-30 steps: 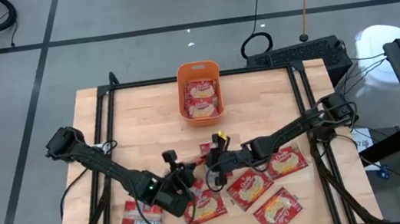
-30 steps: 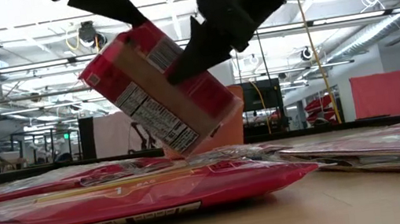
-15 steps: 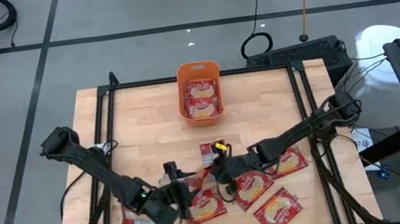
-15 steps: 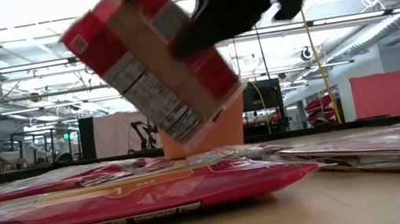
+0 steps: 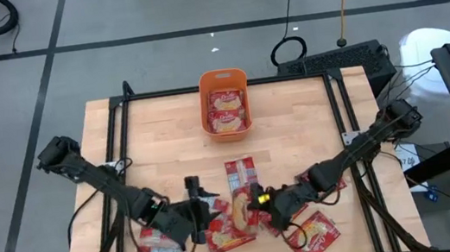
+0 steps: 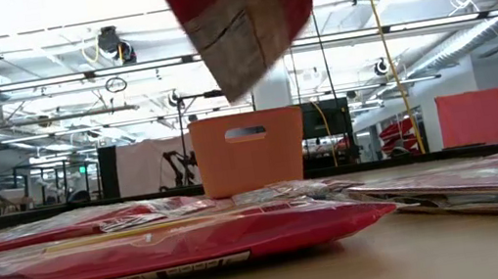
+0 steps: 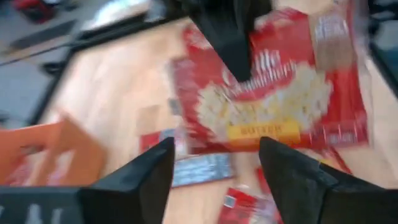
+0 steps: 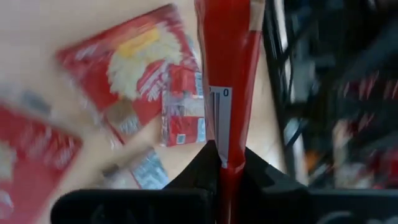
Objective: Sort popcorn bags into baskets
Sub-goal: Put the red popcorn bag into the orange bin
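Since left gripper (image 7: 211,168) let go and spread, your right gripper (image 8: 225,163) alone pinches flat red popcorn packet (image 8: 227,68), lifted higher; carry to orange plastic bin (image 5: 224,100).

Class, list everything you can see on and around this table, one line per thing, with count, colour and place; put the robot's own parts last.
Table: one, light wood, black frame, centre of the high view.
Basket: one, orange, table's far edge, at least two popcorn bags inside.
Loose popcorn bags: several, red with cream labels, spread along the near edge.
Grey-printed bags: at least two, face down, mid-table and near left.
Held bag: one, red, lifted off the table.
Cables: black, on the floor beyond the table.
Left tool: one, dark, open, near the table's near edge.
Right tool: one, dark, shut on the held bag.
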Tool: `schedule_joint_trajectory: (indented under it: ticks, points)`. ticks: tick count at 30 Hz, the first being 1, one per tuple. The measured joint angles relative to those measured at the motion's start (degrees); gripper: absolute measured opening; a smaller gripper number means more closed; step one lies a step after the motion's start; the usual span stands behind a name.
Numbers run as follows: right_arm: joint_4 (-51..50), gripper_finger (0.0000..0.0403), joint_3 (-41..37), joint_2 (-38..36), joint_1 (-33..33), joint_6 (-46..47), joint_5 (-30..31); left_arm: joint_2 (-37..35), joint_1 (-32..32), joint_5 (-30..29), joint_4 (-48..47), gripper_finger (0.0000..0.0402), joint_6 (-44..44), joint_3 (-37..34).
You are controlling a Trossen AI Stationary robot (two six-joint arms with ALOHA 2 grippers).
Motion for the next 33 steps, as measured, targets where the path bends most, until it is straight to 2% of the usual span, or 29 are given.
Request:
schedule_joint_trajectory:
  ticks: [3,6,8,12,15,20,23,29,33]
  points:
    - [-0.29,0.0014,-0.02,0.13,1.26,-11.55,0.06,-1.56,3.00,6.13,7.70,0.0202,3.36,-3.37]
    - [0.12,0.0014,-0.02,0.07,2.33,-18.38,0.06,-3.25,7.19,10.52,12.89,0.0184,3.96,-7.72]
    - [0.43,0.0014,-0.02,0.07,3.08,-22.15,0.31,-4.41,10.29,16.23,17.31,0.0182,3.98,-10.86]
    - [2.52,0.0014,-0.02,0.10,4.18,-25.42,0.24,-5.31,16.89,32.97,28.20,0.0211,3.51,-16.00]
    - [3.82,0.0014,0.00,0.09,4.85,-27.85,0.05,-5.16,20.02,40.29,36.01,0.0254,3.45,-18.42]
    - [4.02,0.0014,-0.02,0.13,4.90,-30.00,-0.03,-3.97,23.60,44.78,37.20,0.0326,-0.46,-19.15]
    - [4.05,0.0014,-0.02,0.13,4.66,-31.27,-0.05,-1.97,24.45,49.43,39.49,0.0349,-1.29,-19.02]
    - [7.41,0.0013,0.00,0.13,4.38,-34.79,-0.05,3.84,24.28,58.33,47.02,0.0332,-3.77,-19.04]
    - [7.09,0.0013,0.00,0.15,3.96,-35.37,-0.09,4.91,24.01,58.88,48.34,0.0299,-4.48,-19.02]
